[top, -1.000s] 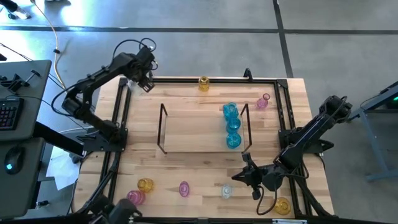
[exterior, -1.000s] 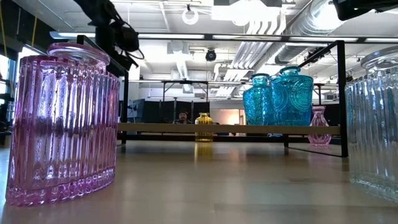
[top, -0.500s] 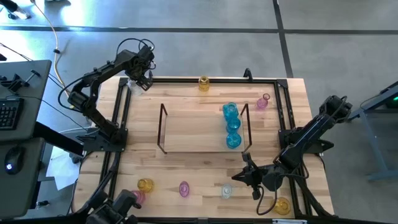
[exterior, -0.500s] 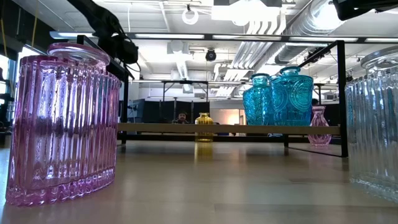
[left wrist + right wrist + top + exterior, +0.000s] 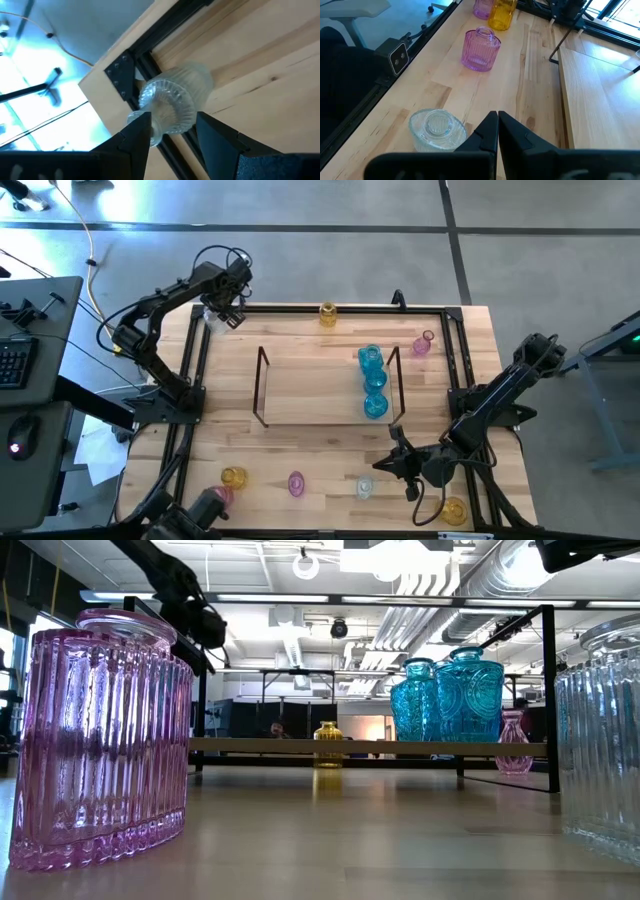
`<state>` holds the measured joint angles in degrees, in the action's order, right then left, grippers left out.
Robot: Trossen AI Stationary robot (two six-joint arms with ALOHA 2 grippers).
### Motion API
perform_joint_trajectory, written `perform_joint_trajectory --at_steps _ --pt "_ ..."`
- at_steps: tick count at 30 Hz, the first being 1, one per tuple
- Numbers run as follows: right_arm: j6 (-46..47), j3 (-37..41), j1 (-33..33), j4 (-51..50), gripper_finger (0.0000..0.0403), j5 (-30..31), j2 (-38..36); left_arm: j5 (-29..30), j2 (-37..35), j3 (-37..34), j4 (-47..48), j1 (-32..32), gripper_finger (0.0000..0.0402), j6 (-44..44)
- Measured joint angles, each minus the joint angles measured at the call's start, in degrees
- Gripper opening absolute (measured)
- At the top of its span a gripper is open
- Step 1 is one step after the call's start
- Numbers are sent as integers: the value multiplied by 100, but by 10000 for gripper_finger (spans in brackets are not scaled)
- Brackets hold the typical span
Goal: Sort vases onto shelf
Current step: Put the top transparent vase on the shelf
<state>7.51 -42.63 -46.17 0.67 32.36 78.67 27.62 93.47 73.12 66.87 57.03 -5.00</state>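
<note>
I have the left gripper point(image 5: 172, 132) at the far left corner of the table, its two dark fingers point(image 5: 134, 142) spread to either side of a small clear ribbed glass vase point(image 5: 172, 102) that stands by the black corner bracket point(image 5: 121, 75) of the table frame; the vase sits in the gap between them, but I cannot tell whether either finger touches the glass. From overhead that gripper point(image 5: 228, 305) hangs over the corner, just outside the flat light-wood shelf with thin dark wire end frames point(image 5: 310, 385).

My right gripper point(image 5: 497, 131) is pressed fully shut with nothing in it, well above the near right part of the wooden tabletop point(image 5: 470, 340). Below its tips is a squat clear glass vase point(image 5: 437, 129); farther off stand a pink ribbed glass vase point(image 5: 481, 49) and an amber-yellow glass vase point(image 5: 502, 14).

On the shelf, three cyan-blue glass vases point(image 5: 372, 381) stand in a row close to its right wire frame. An amber vase at the far edge point(image 5: 327, 314) and a small pink narrow-necked vase point(image 5: 423, 343) remain off the shelf, as does a yellow vase at the near right corner point(image 5: 454, 511)
</note>
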Motion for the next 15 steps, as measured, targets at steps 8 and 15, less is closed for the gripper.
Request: perform_joint_trajectory --at_steps 8,15 --pt "0 0 0 -2 0 2 0 166 0 0 83 -48 147 213" --pt "0 0 0 -4 0 0 0 110 0 0 113 -46 147 471"
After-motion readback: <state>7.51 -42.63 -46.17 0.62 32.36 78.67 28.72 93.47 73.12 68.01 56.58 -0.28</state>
